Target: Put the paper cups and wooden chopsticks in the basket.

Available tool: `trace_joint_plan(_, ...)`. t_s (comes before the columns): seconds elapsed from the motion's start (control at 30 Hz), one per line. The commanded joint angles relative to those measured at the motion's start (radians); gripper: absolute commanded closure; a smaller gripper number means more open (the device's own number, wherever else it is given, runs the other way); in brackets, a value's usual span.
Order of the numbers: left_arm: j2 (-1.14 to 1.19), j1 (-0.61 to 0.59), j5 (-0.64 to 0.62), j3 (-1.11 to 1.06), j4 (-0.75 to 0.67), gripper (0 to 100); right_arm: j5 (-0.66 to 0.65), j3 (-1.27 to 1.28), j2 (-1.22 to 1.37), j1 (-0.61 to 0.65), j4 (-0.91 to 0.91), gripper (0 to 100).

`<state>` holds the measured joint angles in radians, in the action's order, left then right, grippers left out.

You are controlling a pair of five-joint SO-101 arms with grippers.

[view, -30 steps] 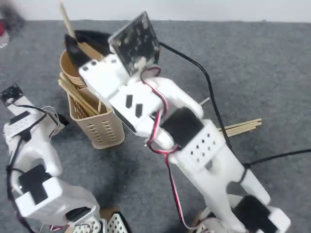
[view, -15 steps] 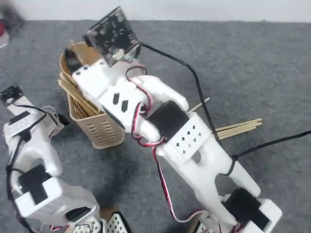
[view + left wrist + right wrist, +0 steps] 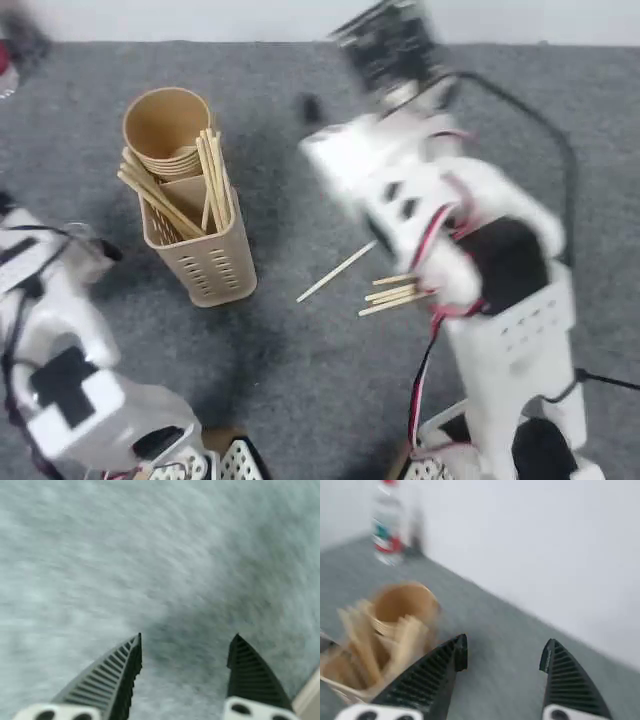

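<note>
Paper cups (image 3: 165,125), in the high view, stand nested in the basket (image 3: 205,265) near the grey mat's (image 3: 300,400) far left corner with several wooden chopsticks (image 3: 210,170), yet loose chopsticks (image 3: 393,294) lie mid-mat, so work likely remains; the left wrist view shows the left gripper (image 3: 186,639) agape and empty over the mat, the right wrist view the right gripper (image 3: 506,641) agape and empty, facing the basket.

Cups (image 3: 165,125), chopsticks (image 3: 210,170) in basket (image 3: 205,265); loose chopsticks (image 3: 395,295) nearby.

PLACE: you're most likely at a robotics lab bench | SIGNS: grey felt-covered counter (image 3: 560,120); bare white wall (image 3: 250,18) along 12 o'clock; white arm (image 3: 500,300) with exposed wiring (image 3: 432,240) at 5 o'clock; second arm (image 3: 60,370) at 8 o'clock; red-labelled bottle (image 3: 390,530) against the wall
</note>
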<state>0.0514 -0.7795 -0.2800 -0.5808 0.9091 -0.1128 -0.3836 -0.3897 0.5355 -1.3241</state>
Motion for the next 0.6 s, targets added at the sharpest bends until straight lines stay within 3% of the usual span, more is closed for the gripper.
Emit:
trace_joint_plan(0.0,-0.201,-0.104,0.009,0.177,0.209,74,-0.057,-0.02,-0.036,-0.245,-0.157,75.3)
trace_joint_plan(0.17,-0.508,-0.057,0.172,0.46,0.499,74,-0.118,0.157,-0.047,-0.426,-0.216,75.3)
trace_joint_plan(0.27,-0.674,0.058,0.255,0.622,0.595,74,-0.112,0.279,-0.048,-0.476,-0.213,75.3)
trace_joint_plan(0.37,-0.763,0.316,0.388,0.723,0.683,74,-0.112,0.41,-0.048,-0.524,-0.186,75.3)
trace_joint_plan(0.47,-0.733,0.631,0.416,0.768,0.815,74,-0.112,0.562,-0.048,-0.599,-0.094,75.4)
trace_joint_plan(0.57,-0.643,0.859,0.434,0.757,0.848,74,-0.109,0.726,-0.048,-0.722,0.039,75.4)
